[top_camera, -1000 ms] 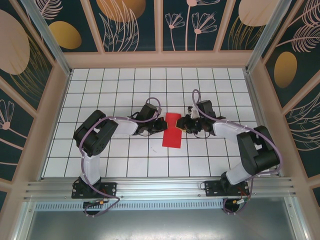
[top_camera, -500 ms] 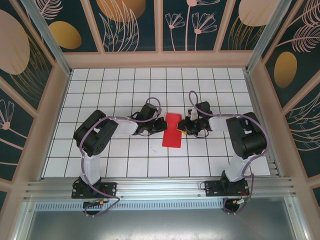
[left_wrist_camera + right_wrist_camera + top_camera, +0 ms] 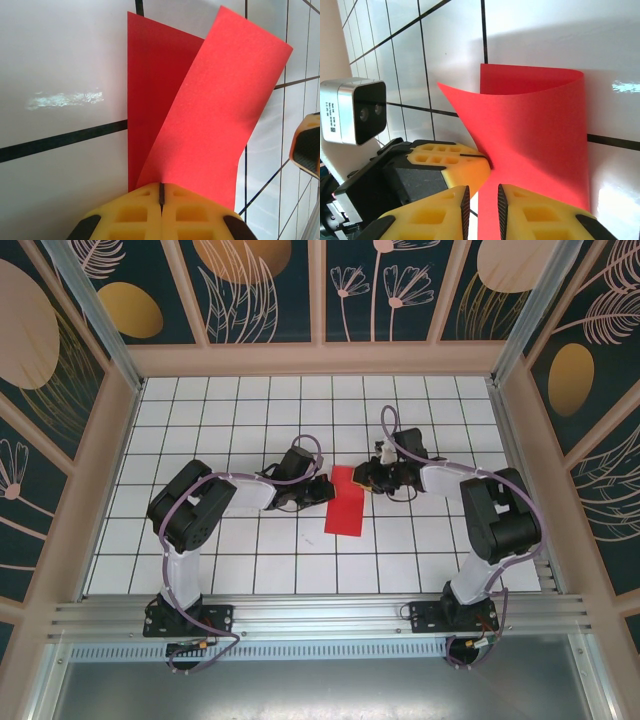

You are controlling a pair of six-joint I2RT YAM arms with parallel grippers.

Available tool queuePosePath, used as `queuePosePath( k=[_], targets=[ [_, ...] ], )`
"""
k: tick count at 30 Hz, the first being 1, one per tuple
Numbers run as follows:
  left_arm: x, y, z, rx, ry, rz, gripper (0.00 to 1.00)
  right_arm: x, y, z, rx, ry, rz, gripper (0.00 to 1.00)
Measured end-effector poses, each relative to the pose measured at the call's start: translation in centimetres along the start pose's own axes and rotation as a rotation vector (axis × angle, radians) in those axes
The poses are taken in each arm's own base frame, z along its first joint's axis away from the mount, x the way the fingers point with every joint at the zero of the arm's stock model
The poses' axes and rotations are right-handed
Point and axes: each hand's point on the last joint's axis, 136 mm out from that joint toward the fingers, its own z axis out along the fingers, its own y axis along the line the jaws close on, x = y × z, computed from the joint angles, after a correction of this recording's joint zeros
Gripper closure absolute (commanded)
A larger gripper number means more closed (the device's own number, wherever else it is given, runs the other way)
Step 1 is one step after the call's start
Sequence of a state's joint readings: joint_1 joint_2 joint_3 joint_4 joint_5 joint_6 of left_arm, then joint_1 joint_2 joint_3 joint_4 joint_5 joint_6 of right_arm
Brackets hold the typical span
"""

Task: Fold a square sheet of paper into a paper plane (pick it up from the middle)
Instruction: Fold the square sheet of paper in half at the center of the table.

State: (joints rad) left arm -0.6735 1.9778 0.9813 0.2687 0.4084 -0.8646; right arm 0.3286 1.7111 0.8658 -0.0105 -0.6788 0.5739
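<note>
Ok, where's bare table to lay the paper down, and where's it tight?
Free: the table rows between the paper and the arm bases, and the far rows up to the back wall. Crowded: mid-table, where the left gripper pinches the paper and the right gripper sits at its other edge.

We count one square sheet of paper (image 3: 345, 502), red, lying on one white tiled table (image 3: 200, 410). There are two arms, the left arm (image 3: 187, 515) at 9 o'clock of the sheet and the right arm (image 3: 500, 525) at 3 o'clock. Each trails one of two purple cables (image 3: 384, 425) and ends in one gripper, the left gripper (image 3: 322, 490) and the right gripper (image 3: 368, 478). Each gripper carries two yellow fingers (image 3: 540, 210), four altogether, and in the right wrist view we count one grey camera box (image 3: 354, 110) at 9 o'clock, with two lenses.
</note>
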Motion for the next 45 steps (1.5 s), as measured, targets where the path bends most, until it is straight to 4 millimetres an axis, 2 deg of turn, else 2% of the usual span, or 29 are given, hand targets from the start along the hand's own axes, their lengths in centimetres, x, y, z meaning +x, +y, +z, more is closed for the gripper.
queuePosePath(
  k=[4, 8, 17, 24, 27, 31, 37, 45],
  targets=[
    [0.0, 0.0, 0.0, 0.0, 0.0, 0.0, 1.0, 0.3, -1.4, 0.9, 0.022, 0.024, 0.028, 0.74],
    [0.0, 0.0, 0.0, -0.001, 0.0, 0.0, 1.0, 0.8, -3.7, 2.0, 0.072, 0.048, 0.061, 0.74],
    [0.0, 0.0, 0.0, 0.0, 0.002, 0.0, 1.0, 0.1, -3.4, 1.8, 0.077, 0.047, 0.062, 0.73],
    [0.0, 0.0, 0.0, 0.0, 0.002, 0.0, 1.0, -2.7, -0.3, 0.8, 0.025, -0.003, 0.005, 0.73],
    [0.0, 0.0, 0.0, 0.0, 0.002, 0.0, 1.0, -3.3, 0.1, 0.5, 0.009, -0.013, 0.0, 0.73],
    [0.0, 0.0, 0.0, 0.0, 0.002, 0.0, 1.0, -3.1, -0.9, 1.1, 0.021, 0.002, 0.02, 0.73],
    [0.0, 0.0, 0.0, 0.0, 0.002, 0.0, 1.0, -2.3, -3.5, 2.8, 0.065, 0.043, 0.058, 0.73],
    [0.0, -0.1, 0.0, 0.001, 0.002, 0.006, 1.0, -2.6, -3.5, 2.6, 0.077, 0.04, 0.057, 0.72]
  ],
)
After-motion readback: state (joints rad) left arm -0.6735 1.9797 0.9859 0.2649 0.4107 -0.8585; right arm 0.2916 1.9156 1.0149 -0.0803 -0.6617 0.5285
